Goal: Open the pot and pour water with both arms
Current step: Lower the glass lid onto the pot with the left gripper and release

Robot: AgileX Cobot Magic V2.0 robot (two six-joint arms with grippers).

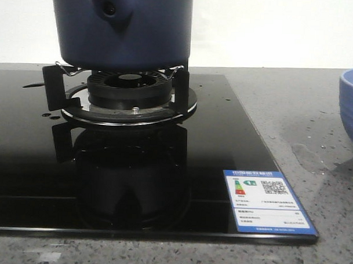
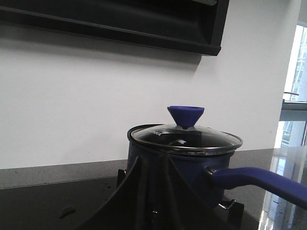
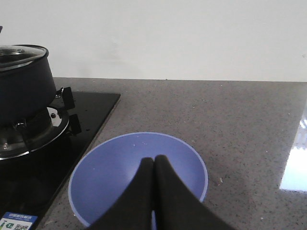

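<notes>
My right gripper point(image 3: 154, 165) has its two dark fingers pressed together with nothing between them, hanging above the light blue bowl point(image 3: 110, 167) on the grey speckled counter point(image 3: 230, 120); the fingers cover the near part of the bowl's rim. My left gripper point(image 2: 152, 165) shows as dark finger shapes rising to a meeting point in front of the pot point(image 2: 184, 165), and they seem closed with nothing gripped, though they are dim against the pot's dark wall; they hide its lower front. The pot sits on the burner grate point(image 1: 129, 87) of the black glass cooktop point(image 1: 134, 171), its glass lid point(image 2: 187, 138) with a blue knob point(image 2: 185, 115) on, its long blue handle point(image 2: 261, 179) running out of the left wrist view; the front view cuts off the pot's top. Small glossy drops and a thin puddle of water point(image 1: 306, 157) lie on the counter between cooktop and bowl; the bowl is half cut off in the front view. A blue-bordered energy label point(image 1: 267, 200) with a QR code sits on the cooktop's near right corner; its print is too small to read. A dark shelf point(image 2: 120, 19) hangs on the white wall behind, cut off by the edge of the left wrist view.
</notes>
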